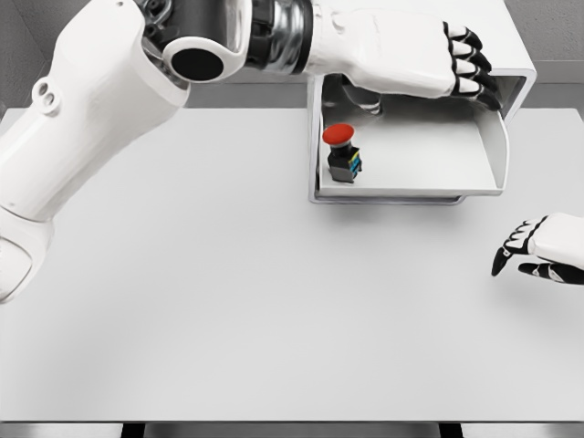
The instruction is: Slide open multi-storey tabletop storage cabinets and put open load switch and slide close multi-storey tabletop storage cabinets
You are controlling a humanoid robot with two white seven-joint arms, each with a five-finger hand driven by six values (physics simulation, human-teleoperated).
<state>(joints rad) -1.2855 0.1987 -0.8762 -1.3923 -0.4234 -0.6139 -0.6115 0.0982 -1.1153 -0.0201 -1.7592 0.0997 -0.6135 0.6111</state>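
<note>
The load switch (343, 151) is shown resting inside the pulled-out drawer (474, 178), above which the left hand (429, 59) is held with fingers apparently extended and empty, presumably after releasing the switch; the right hand (545, 249) is relaxed nearby.

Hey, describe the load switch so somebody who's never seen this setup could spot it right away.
Start at the white storage cabinet at the far edge of the table; its open drawer is pulled toward the robot. The load switch stands upright in the drawer's left part. It is the only colored item there: a red mushroom cap on a small dark body with blue and yellow marks.
</note>
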